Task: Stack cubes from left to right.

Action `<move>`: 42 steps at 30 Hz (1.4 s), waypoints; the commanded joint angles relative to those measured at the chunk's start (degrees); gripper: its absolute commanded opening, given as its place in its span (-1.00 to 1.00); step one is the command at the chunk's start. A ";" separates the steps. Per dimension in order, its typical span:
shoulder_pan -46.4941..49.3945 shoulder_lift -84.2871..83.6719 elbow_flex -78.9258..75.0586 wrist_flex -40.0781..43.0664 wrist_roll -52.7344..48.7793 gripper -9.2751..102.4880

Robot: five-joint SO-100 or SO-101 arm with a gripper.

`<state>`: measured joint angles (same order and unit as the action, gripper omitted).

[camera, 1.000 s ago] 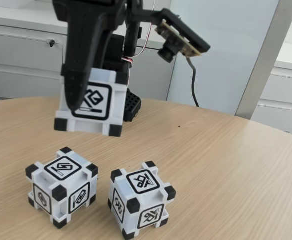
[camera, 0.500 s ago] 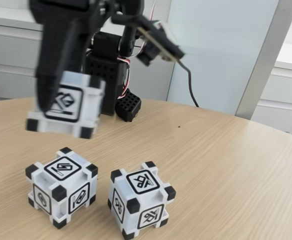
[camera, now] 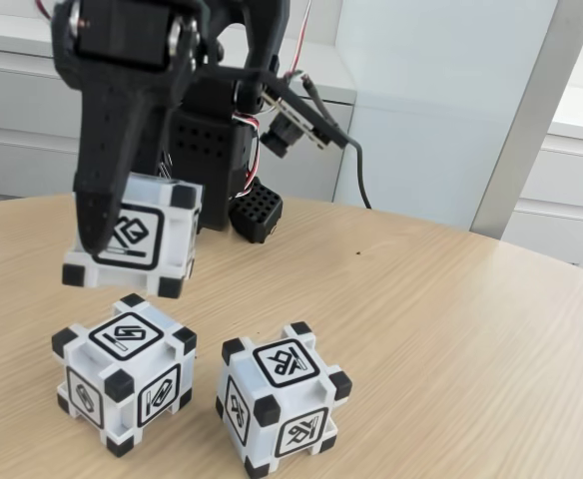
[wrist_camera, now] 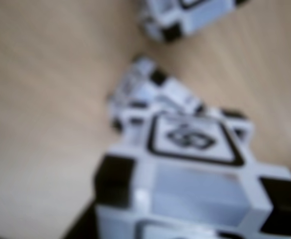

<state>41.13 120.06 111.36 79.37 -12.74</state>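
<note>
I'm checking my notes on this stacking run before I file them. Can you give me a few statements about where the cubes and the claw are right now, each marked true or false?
1. The claw holds a cube off the table. True.
2. The held cube already rests on the left cube in the fixed view. False: a gap shows between them; it hangs just above.
3. Two cubes sit on the table, side by side and apart. True: the left cube and the right cube.
4. The right cube has another cube stacked on it. False: its top is bare.
5. The held cube hangs above the right cube. False: it is over the left one.
</note>
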 commanded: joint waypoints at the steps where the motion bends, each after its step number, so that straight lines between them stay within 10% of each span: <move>1: 0.00 1.05 -0.26 -2.99 0.97 -0.53; 42: -0.18 -4.13 3.60 -7.38 -3.34 -0.22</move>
<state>41.31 115.40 115.31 71.89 -15.56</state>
